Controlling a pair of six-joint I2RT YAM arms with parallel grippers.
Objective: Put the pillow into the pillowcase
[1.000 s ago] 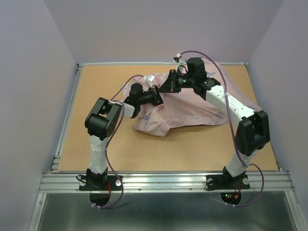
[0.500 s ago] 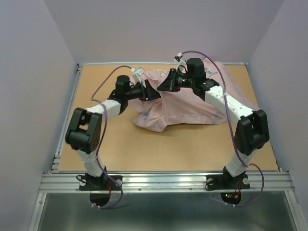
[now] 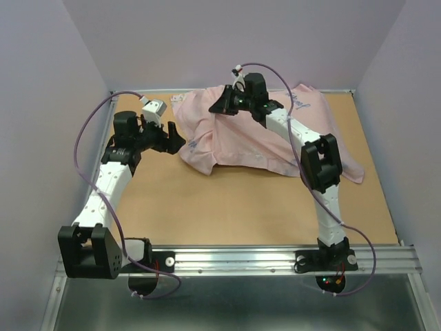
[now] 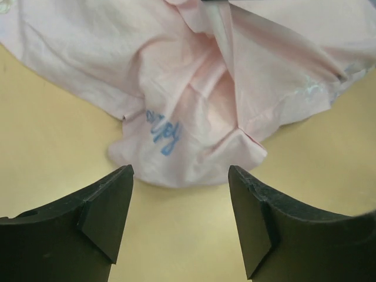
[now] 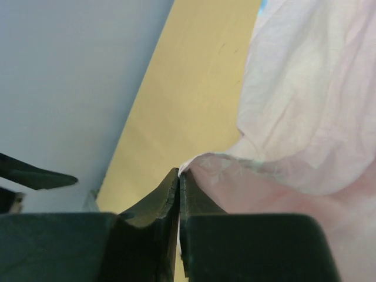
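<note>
The pillowcase (image 3: 255,141) lies bunched on the far half of the surface (image 3: 207,207), reaching from the middle toward the right edge. The left hand (image 3: 177,138) is just left of its left corner, apart from it. The right hand (image 3: 216,108) is at its far-left edge, touching the fabric.

The right hand (image 5: 178,174), fingers together, pinches an edge of the pink pillowcase (image 5: 305,100) above the tan table (image 5: 188,88).

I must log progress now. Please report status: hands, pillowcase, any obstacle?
Left hand open, empty, short of pillowcase. Right hand shut on pillowcase edge. Pillow not in sight. No obstacle seen.
</note>
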